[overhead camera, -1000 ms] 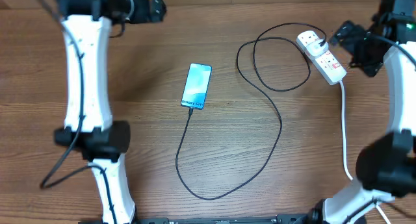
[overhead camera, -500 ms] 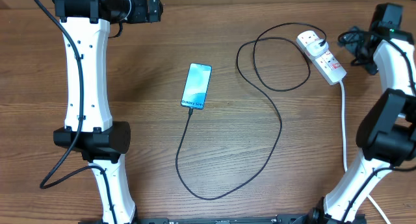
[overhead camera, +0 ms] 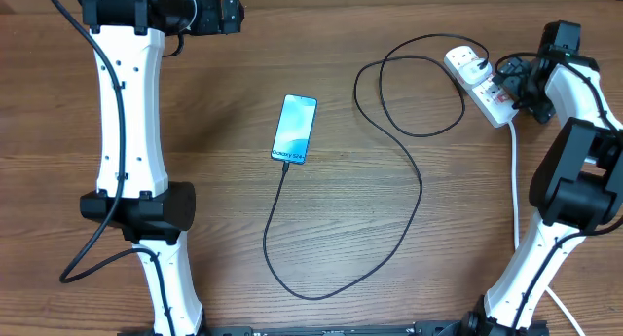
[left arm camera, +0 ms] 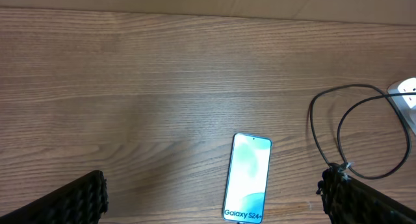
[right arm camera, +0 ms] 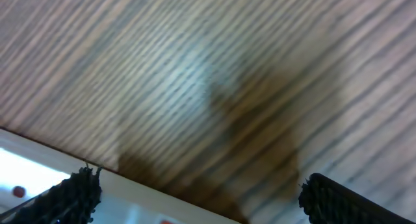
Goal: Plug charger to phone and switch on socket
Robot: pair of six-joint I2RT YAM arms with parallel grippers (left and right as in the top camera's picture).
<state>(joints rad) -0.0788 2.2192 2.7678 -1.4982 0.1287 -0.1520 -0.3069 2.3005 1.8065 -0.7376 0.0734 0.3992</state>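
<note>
wooden surface [overhead camera: 214, 209] under everything. long black charger [overhead camera: 414, 195] looped across the middle and right, one end at the far end of the socket [overhead camera: 479, 83], the other meeting the text end of the phone [overhead camera: 295, 130]. socket white, lying slantwise at far right. phone flat, screen-up, lit, mid-surface. left end effector [overhead camera: 226, 10] at far left corner, released, fingers [left arm camera: 78, 201] wide apart on nothing, well apart from the phone. right end effector [overhead camera: 514, 75] just beside the socket, released, fingers [right arm camera: 75, 191] spread, gripping nothing.

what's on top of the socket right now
The charger's white plug head sits in the socket. The right gripper hangs open beside the switch end, and the switch can still be seen.
</note>
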